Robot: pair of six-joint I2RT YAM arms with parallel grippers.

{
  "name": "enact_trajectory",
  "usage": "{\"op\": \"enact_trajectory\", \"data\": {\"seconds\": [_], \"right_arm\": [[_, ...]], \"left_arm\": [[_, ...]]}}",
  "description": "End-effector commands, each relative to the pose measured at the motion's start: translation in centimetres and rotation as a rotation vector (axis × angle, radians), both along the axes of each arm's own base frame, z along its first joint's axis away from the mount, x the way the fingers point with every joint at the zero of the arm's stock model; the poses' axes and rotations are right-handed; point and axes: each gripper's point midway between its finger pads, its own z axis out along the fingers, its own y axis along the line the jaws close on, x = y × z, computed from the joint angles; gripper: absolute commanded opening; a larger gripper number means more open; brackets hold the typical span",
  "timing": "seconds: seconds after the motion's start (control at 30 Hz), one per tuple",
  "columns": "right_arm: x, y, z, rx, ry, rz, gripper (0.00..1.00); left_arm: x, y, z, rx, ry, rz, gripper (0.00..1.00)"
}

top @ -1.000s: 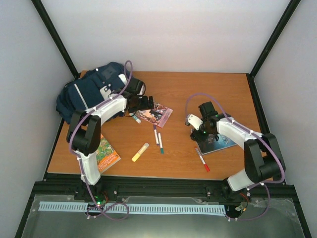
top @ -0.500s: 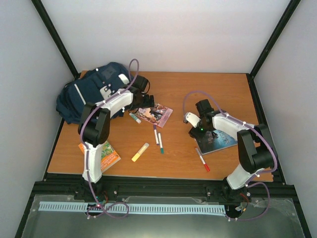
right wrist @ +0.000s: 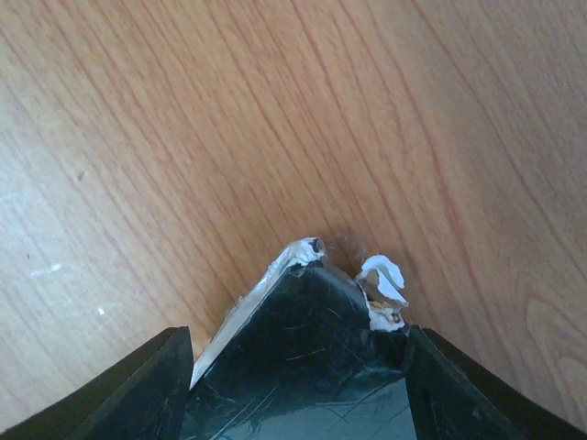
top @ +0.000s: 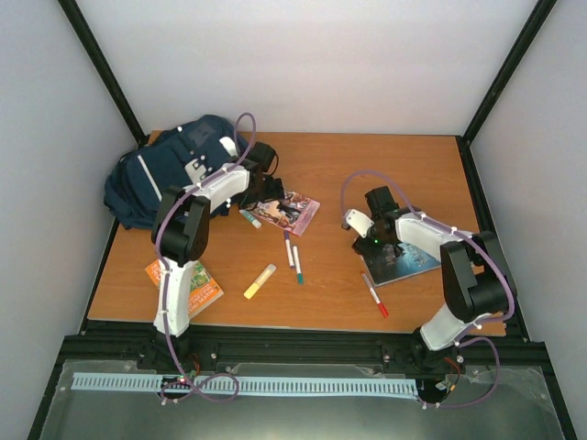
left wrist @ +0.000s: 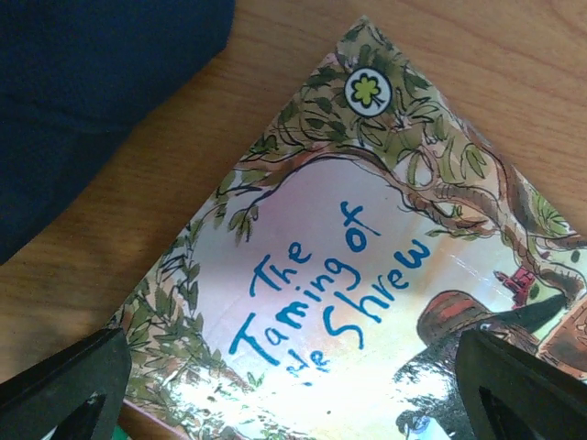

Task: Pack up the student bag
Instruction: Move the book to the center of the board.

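Observation:
The student bag [top: 165, 174], navy with white stripes, lies at the table's back left; its fabric shows in the left wrist view [left wrist: 92, 92]. My left gripper [top: 273, 191] is open and hovers low over "The Taming of the Shrew" book [top: 289, 212], whose cover fills the left wrist view [left wrist: 367, 266] between the spread fingers [left wrist: 64, 385]. My right gripper [top: 367, 240] is open. It straddles the worn corner of a dark book [top: 401, 259], which sits between the fingers [right wrist: 119, 390] in the right wrist view [right wrist: 312, 357].
On the wooden table [top: 367, 165] lie two pens [top: 293, 250], a yellow highlighter [top: 260, 280], a red marker [top: 375, 295], a green-tipped marker [top: 249, 219] by the left gripper, and a green book [top: 190, 286] at the front left.
My left arm has swung its elbow rightward and lowered the gripper over the Shrew book. My right gripper has shifted slightly at the dark book's corner.

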Motion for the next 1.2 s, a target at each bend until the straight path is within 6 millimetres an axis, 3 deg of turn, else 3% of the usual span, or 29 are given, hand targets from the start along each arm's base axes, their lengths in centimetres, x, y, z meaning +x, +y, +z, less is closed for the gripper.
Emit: {"op": "enact_trajectory", "data": {"seconds": [0.0, 0.27, 0.5, 0.83, 1.03, 1.17], "right_arm": [[-3.2, -2.8, -1.2, -0.053, 0.085, -0.019, 0.63], [-6.7, -4.5, -2.1, -0.084, 0.124, -0.018, 0.62], [-8.1, -5.0, -1.2, -0.076, 0.126, -0.02, 0.61], [-6.2, -2.3, 2.8, 0.094, 0.041, -0.04, 0.65], [-4.8, -0.8, 4.3, 0.174, 0.027, -0.055, 0.66], [-3.5, -0.5, 4.9, 0.192, 0.003, -0.071, 0.66]], "left_arm": [[-0.2, 0.8, 0.4, -0.014, 0.018, 0.073, 1.0], [-1.5, 1.1, -0.1, -0.029, 0.042, 0.098, 1.0], [-2.1, 0.7, -0.8, -0.069, 0.07, 0.115, 1.0], [0.1, -1.0, -1.9, -0.117, 0.059, 0.1, 1.0], [1.8, -2.9, -2.9, -0.164, 0.07, 0.054, 1.0], [2.7, -5.4, -3.3, -0.207, 0.066, -0.007, 1.0]]}}
